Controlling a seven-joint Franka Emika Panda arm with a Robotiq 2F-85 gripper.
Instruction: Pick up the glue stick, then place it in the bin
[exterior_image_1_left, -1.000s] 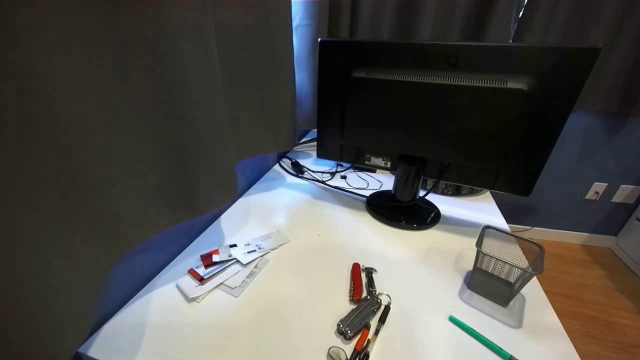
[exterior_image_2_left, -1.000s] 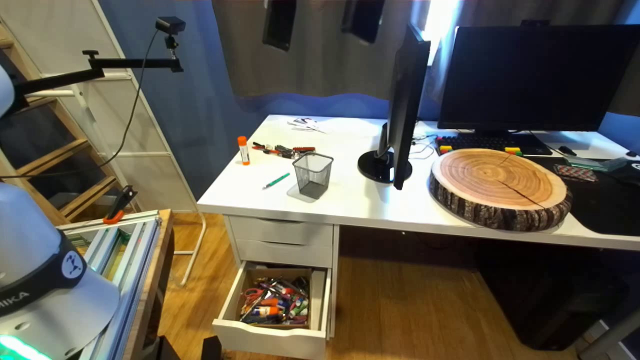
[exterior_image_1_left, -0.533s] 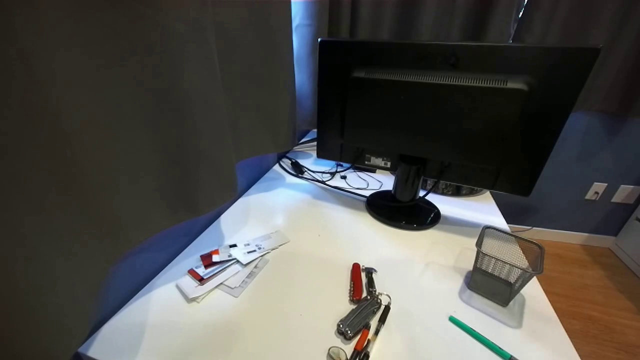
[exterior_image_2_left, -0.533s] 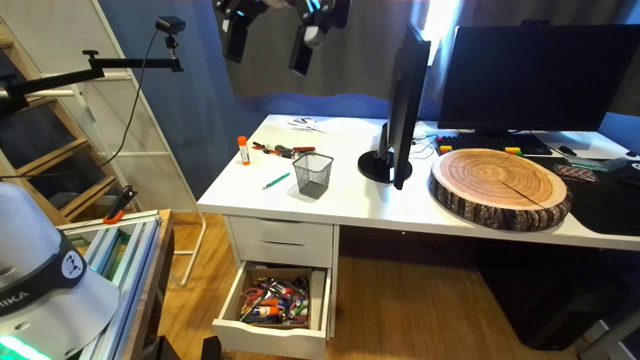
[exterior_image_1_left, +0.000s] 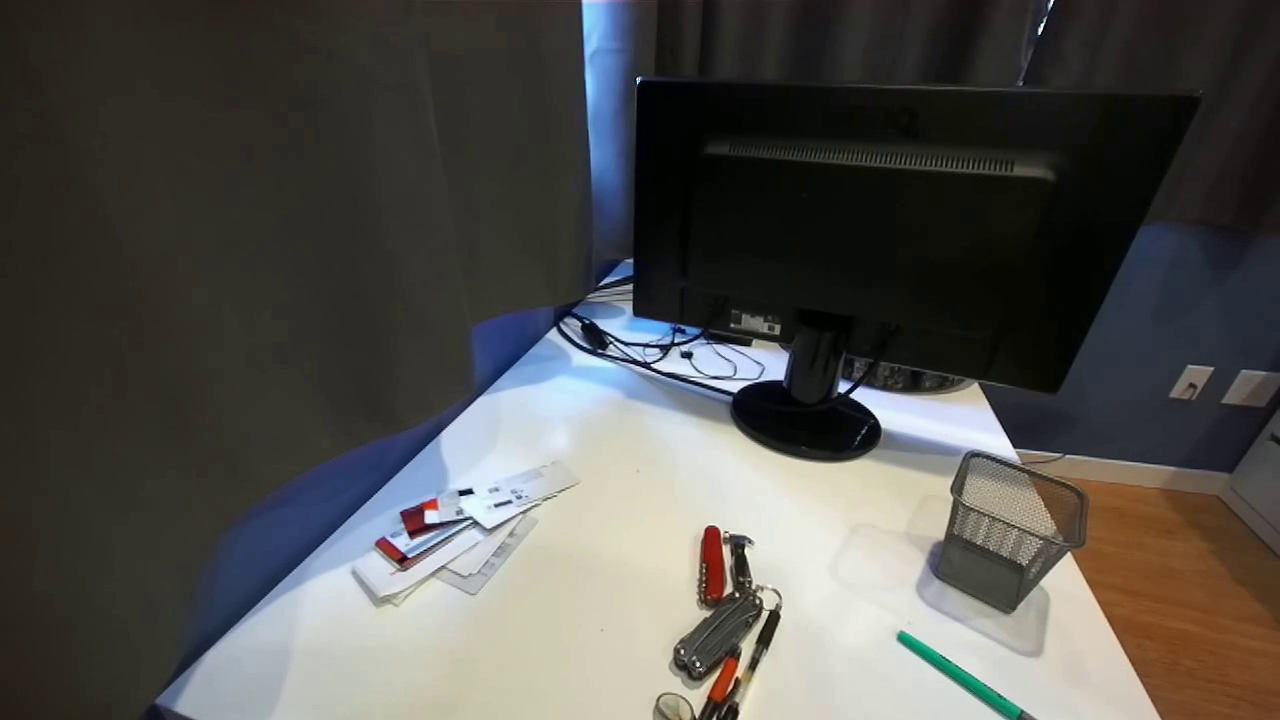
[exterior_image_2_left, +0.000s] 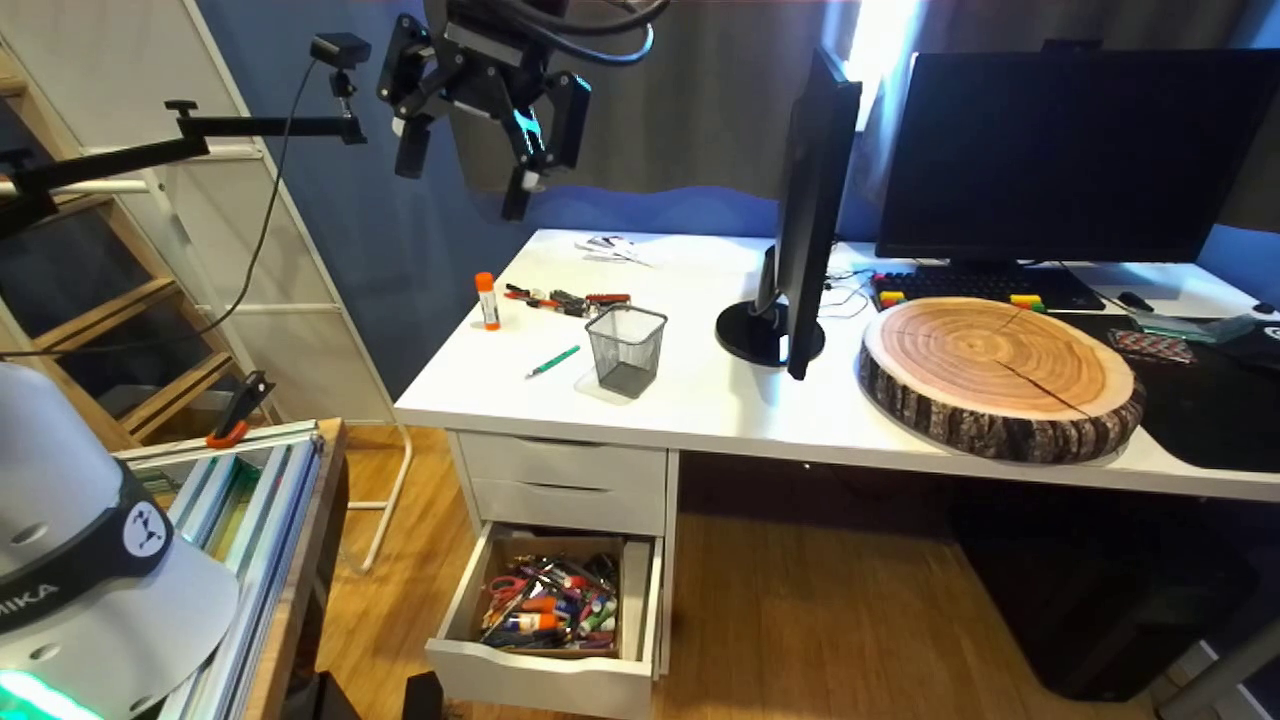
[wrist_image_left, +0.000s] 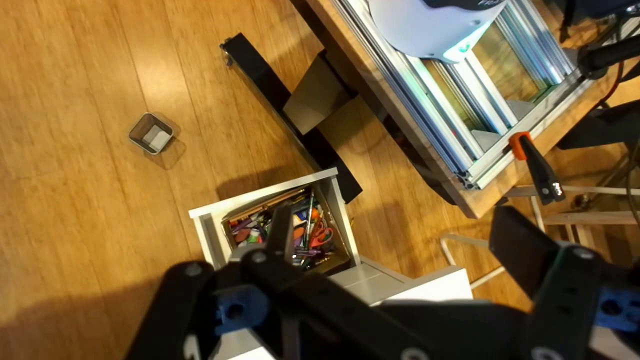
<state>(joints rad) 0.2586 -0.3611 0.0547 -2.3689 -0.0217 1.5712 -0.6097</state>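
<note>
1. The step in hand is, by my judgement, the approach to the glue stick; the picking is not yet done.
2. The hand is in the air, higher than the tabletop and well apart from the glue stick. Its fingers are spread wide, and nothing is between them.
3. The next move calls for lowering the hand until one finger is at each side of the glue stick, then a gentle pinch, because such a narrow standing thing may tip over.
4. Afterwards it should go into the mesh pen holder, which I take as the bin. The green pen lies near this holder and should be left alone.
5. The glue stick stands upright near the side edge of the tabletop: orange cap, white body, short and narrow. Any print on it is too small to read.
</note>
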